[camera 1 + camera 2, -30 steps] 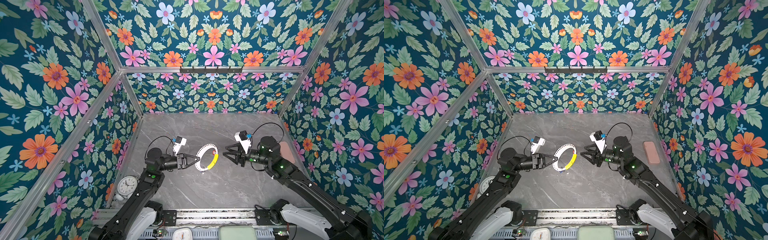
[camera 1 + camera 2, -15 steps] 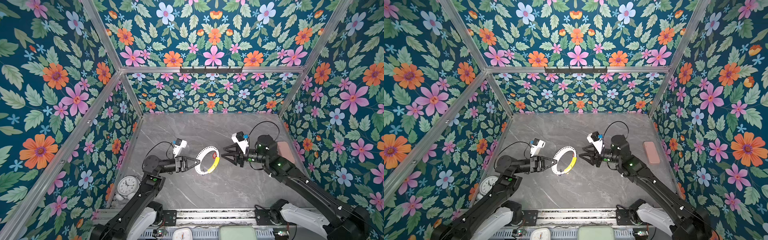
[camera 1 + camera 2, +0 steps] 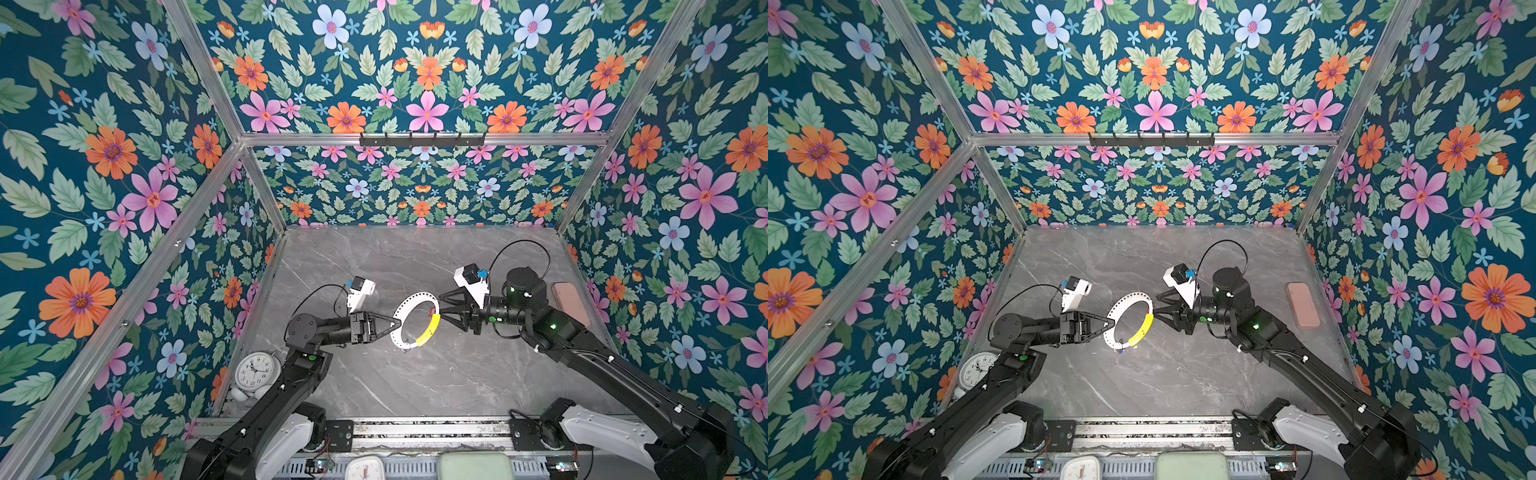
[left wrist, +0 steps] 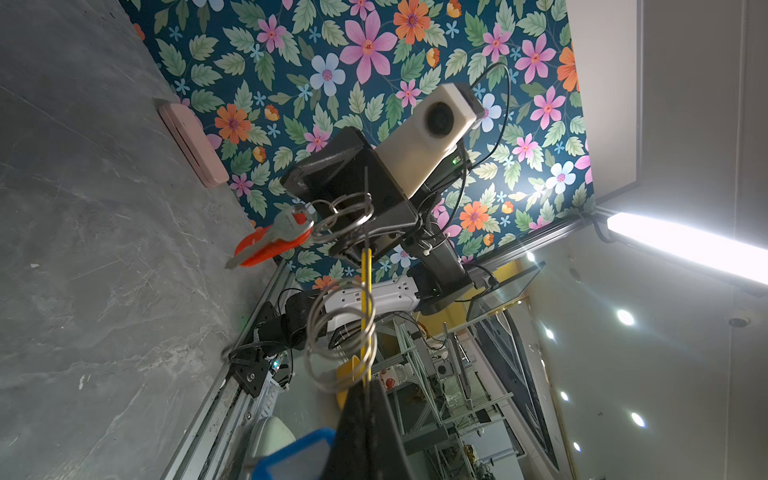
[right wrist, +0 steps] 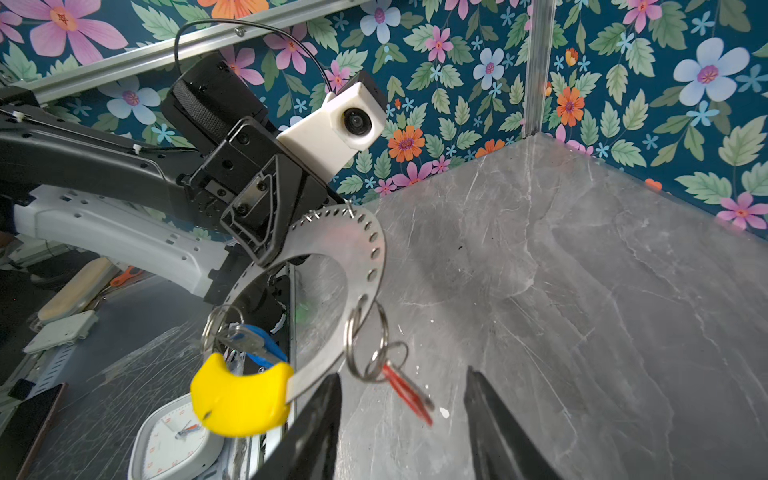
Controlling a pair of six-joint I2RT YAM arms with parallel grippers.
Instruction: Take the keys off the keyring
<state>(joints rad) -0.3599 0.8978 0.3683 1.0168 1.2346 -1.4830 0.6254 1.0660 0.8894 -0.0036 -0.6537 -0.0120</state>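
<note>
**Keyring [image 3: 409, 300] held mid-air, right gripper [image 5: 402, 374] around red key [image 5: 405, 390]**

Left gripper [image 3: 395, 323] was clamped on the keyring rim, holding it on edge above the table [image 3: 415, 386]. Right gripper was released, jaws apart either side of the red key, which hung from linked loops [image 5: 365, 345]. Blue key [image 5: 253, 343] hung beside the yellow section [image 5: 241, 399].

Floral teal walls [image 3: 428, 83]; grey marble floor [image 3: 415, 382]; aluminium rails [image 3: 291, 139]
</note>
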